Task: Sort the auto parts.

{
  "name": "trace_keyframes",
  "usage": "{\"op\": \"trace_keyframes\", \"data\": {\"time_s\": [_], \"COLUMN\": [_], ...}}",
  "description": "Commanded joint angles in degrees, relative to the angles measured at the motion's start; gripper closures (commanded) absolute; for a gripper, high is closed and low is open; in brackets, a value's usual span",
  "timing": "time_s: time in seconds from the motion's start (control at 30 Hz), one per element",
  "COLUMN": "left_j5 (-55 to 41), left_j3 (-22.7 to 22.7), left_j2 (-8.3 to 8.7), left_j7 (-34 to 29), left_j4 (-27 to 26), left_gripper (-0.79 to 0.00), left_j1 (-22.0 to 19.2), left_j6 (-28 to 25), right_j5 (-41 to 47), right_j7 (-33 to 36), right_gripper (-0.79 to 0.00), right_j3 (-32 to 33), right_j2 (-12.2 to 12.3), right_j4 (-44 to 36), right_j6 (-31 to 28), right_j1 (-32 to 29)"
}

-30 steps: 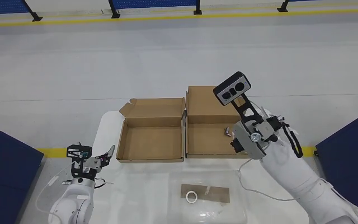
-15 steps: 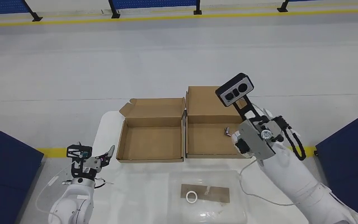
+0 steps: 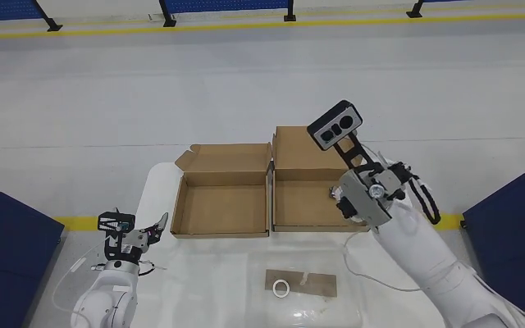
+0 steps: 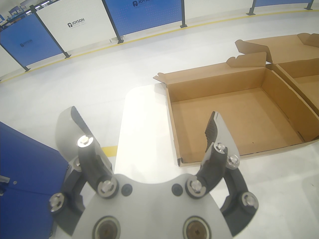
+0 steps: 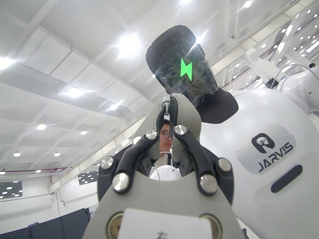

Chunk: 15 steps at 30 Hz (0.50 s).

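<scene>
- White table (image 3: pixel 205 262) bore two open cardboard boxes (image 3: pixel 221 209) at its far edge.
- Blue partitions (image 4: pixel 139 1) lined the room.
- Left gripper (image 4: pixel 144 115) spread wide; right gripper (image 5: pixel 171 101) pinched a metal part (image 5: pixel 166 108).

Matt brown cardboard box (image 3: pixel 220 209), glossy smooth white worktop (image 3: pixel 205 271), left hand (image 4: pixel 143 118) of satin grey metal, black ribbed pads (image 4: pixel 210 130), shiny metal spring (image 5: pixel 166 108)

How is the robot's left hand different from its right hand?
The left gripper is wide open and holds nothing, while the right gripper is shut on a small metal part. The left gripper sits near the table's edge beside the left box, facing across it. The right gripper is over the right box and turned up toward the ceiling. Both are the same grey two-fingered kind.
</scene>
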Motion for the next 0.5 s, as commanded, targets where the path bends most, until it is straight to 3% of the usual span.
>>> {"op": "trace_keyframes", "data": {"time_s": [0.0, 0.47], "left_j5": [0.0, 0.0], "left_j3": [0.0, 0.0], "left_j2": [0.0, 0.0], "left_j7": [0.0, 0.0], "left_j4": [0.0, 0.0], "left_gripper": [-0.785, -0.785], "left_j1": [0.0, 0.0], "left_j6": [0.0, 0.0], "right_j5": [-0.53, -3.0], "right_j7": [0.07, 0.38], "right_gripper": [0.0, 0.0], "right_j3": [-0.15, 0.83], "right_j2": [-0.44, -2.59], "right_j4": [0.38, 1.1], "right_j6": [0.01, 2.22], "right_j1": [0.35, 0.01]}}
